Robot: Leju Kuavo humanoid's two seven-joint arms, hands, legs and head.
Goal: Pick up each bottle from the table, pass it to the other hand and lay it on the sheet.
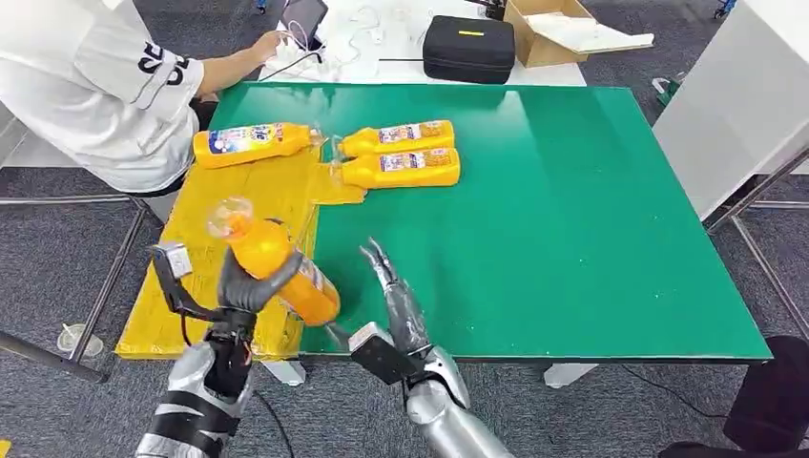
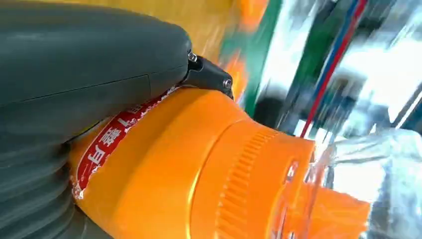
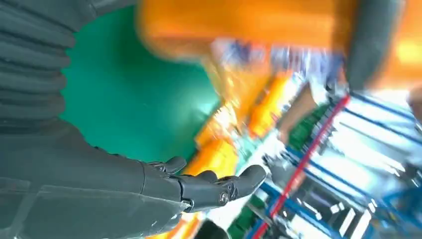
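Left hand (image 1: 250,286) grips the orange bottle (image 1: 277,262) above the yellow sheet (image 1: 215,277), near left; right hand (image 1: 386,277) is spread, holding nothing. I'd lower flat onto bare sheet.

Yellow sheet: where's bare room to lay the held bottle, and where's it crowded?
Free: the near stretch of the yellow sheet, below the bottle on the sheet, under the left hand gripping the held bottle. Crowded: the far end, beside the two bottles on the green table.
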